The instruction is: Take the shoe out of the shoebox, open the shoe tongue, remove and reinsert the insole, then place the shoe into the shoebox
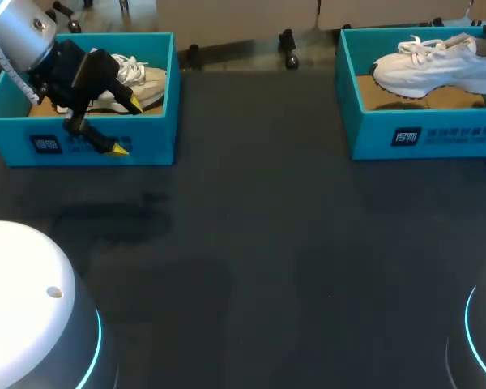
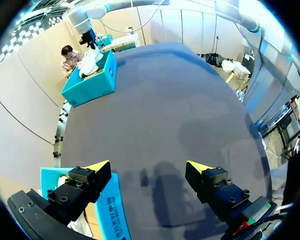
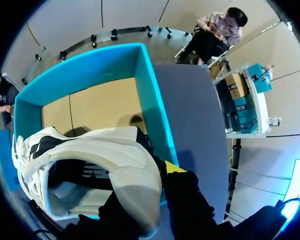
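Your right gripper [image 3: 149,181] is clamped on the heel of the white shoe [image 3: 85,150]. By my read, that hold leaves the tongue and laces free to work. The shoe is lifted off the floor of the right shoebox [image 3: 152,115]. At upper left of the head view, your left gripper [image 1: 126,126] is spread wide and empty. It straddles the front wall of the left shoebox [image 1: 158,121], with the second shoe [image 1: 150,81] inside.

Two teal shoeboxes stand on the one dark worktop [image 1: 259,243]: the upper-left shoebox [image 1: 150,138] and the upper-right shoebox [image 1: 437,134]. There are two white shoes, one per box: the upper-left shoe [image 1: 146,85] and the upper-right shoe [image 1: 437,69].
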Controlling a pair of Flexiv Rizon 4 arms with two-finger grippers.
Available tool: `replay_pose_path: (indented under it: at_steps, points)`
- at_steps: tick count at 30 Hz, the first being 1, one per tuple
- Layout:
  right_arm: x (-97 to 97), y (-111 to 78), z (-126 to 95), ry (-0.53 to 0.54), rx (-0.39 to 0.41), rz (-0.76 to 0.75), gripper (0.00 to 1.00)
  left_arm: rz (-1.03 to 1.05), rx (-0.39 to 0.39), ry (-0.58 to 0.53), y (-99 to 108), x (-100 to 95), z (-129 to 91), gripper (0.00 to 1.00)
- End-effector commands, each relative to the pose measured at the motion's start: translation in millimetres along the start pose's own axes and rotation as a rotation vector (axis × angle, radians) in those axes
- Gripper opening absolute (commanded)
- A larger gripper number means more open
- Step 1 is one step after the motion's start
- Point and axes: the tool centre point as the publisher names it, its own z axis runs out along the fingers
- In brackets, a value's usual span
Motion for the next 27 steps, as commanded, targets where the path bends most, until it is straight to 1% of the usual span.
replay_pose_path:
  at_steps: [1,6,13,21,27]
  points:
    - [2.8,6.9,10,-0.008,0.011,0.003,0.00,0.001,-0.001,0.003,0,-1.2,0,1.00]
    - [2.0,7.1,22,-0.014,0.030,0.019,0.00,0.001,-0.001,0.003,0,-1.2,0,1.00]
    - [3.5,7.8,35,-0.019,0.032,0.032,0.00,0.001,-0.001,0.003,0,-1.2,0,1.00]
    - [10.3,7.3,51,-0.025,0.046,0.037,0.00,0.001,-0.001,0.003,0,-1.2,0,1.00]
    - [14.0,9.4,57,-0.030,0.045,0.037,0.00,0.001,-0.001,0.003,0,-1.2,0,1.00]
